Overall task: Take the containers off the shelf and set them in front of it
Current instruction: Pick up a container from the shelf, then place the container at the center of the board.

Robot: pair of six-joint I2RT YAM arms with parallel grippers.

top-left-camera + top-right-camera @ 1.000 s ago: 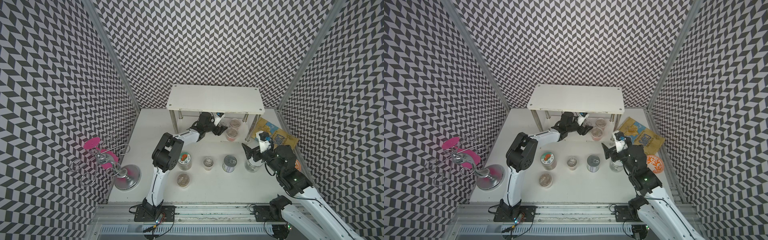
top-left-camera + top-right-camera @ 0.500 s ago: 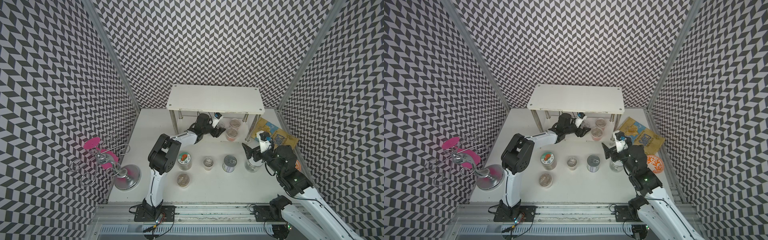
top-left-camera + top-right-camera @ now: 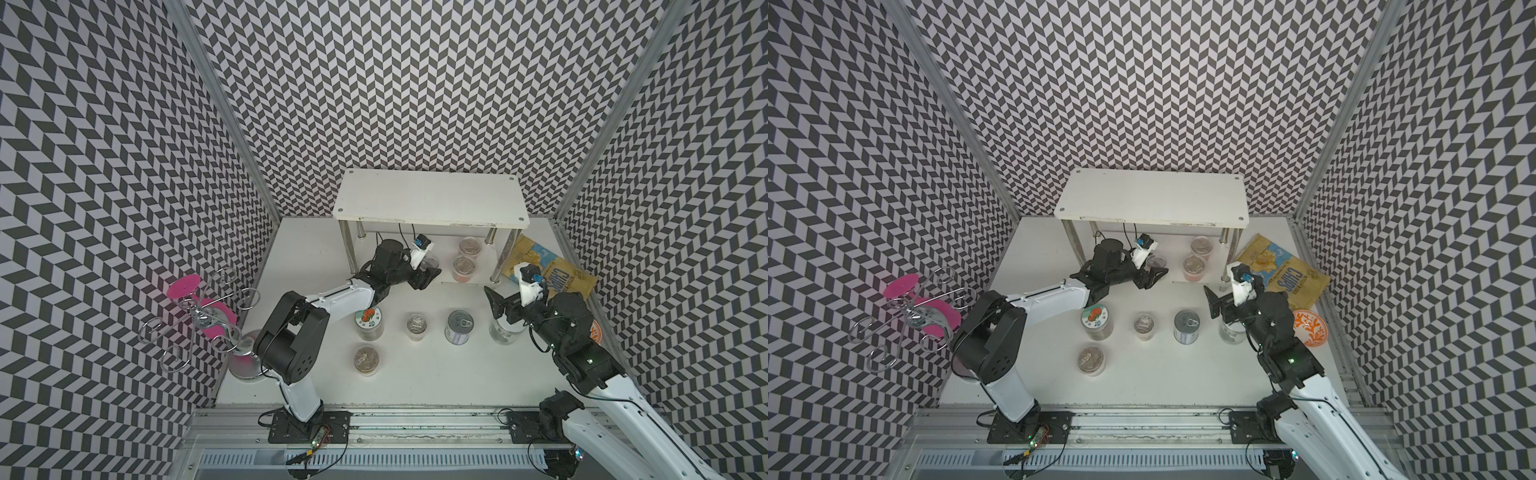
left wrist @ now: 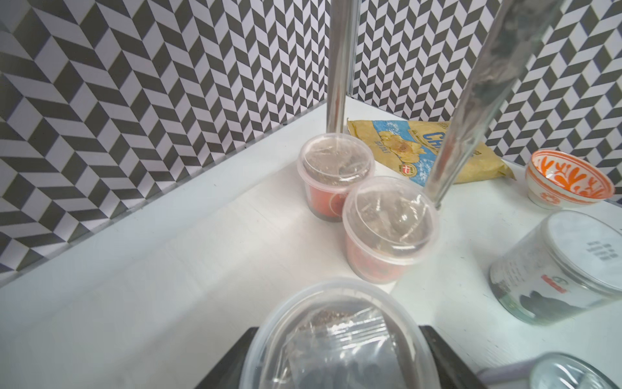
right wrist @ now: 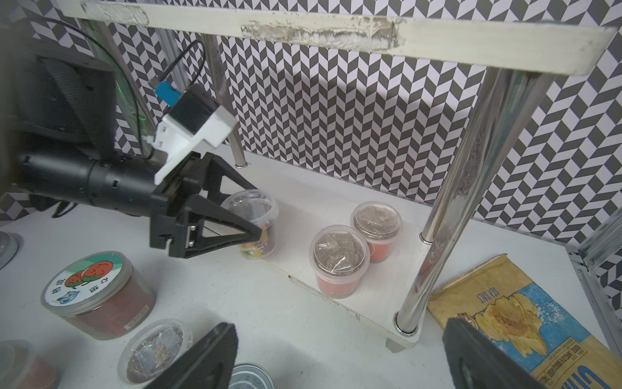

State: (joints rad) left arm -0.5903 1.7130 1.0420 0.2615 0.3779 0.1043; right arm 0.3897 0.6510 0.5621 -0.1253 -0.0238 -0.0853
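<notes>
Left pincer (image 5: 256,211) is under the white two-tier shelf (image 3: 432,195), black fingers clamped either side of a small clear film-topped cup (image 4: 336,336) at the lower board's front edge! Two red-based clear cups (image 5: 340,256) stand near the board's right front corner. Right pincer (image 5: 340,323) hangs wide open, empty, above a clear lidded jar (image 3: 500,334) on the white bench (image 3: 415,374).

Mirror-bright chrome shelf legs (image 5: 469,188), clear glossy plastic cups (image 5: 340,259), matt paper chips bag (image 5: 505,303).
</notes>
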